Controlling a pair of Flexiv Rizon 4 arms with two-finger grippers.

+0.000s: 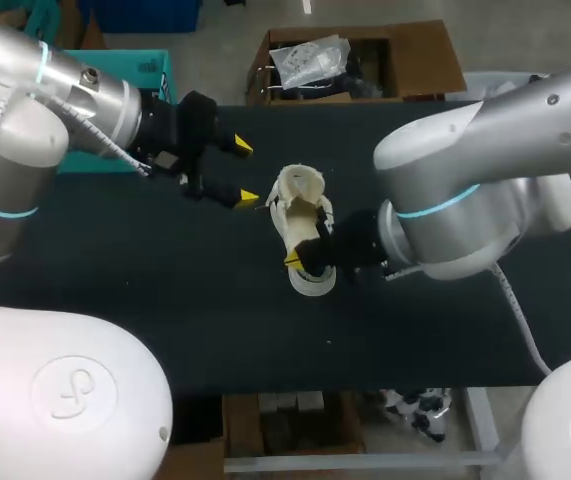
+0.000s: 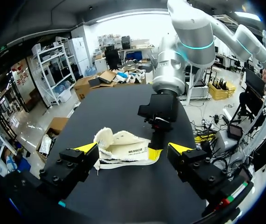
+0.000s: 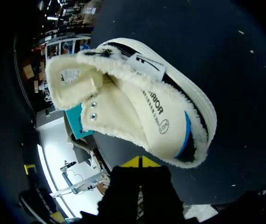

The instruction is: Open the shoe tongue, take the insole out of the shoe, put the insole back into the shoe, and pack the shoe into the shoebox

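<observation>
A cream high-top shoe [image 1: 303, 215] with fleece lining stands on its sole in the middle of the black table, collar toward the far edge. My right gripper [image 1: 293, 260] sits at its near end, shut. In the right wrist view its yellow tips [image 3: 141, 162] meet at the fleecy edge of the shoe tongue [image 3: 156, 116], which carries print. A blue strip shows beside the tongue inside the shoe [image 3: 123, 74]. My left gripper [image 1: 245, 172] hovers open just left of the shoe. In the left wrist view the shoe [image 2: 123, 149] lies ahead of its spread fingers [image 2: 87, 148], with the right gripper [image 2: 154, 154] beyond.
The black tabletop [image 1: 165, 320] runs wide to the left and front of the shoe. My right arm's bulky forearm [image 1: 465, 200] hangs over the right half of the table.
</observation>
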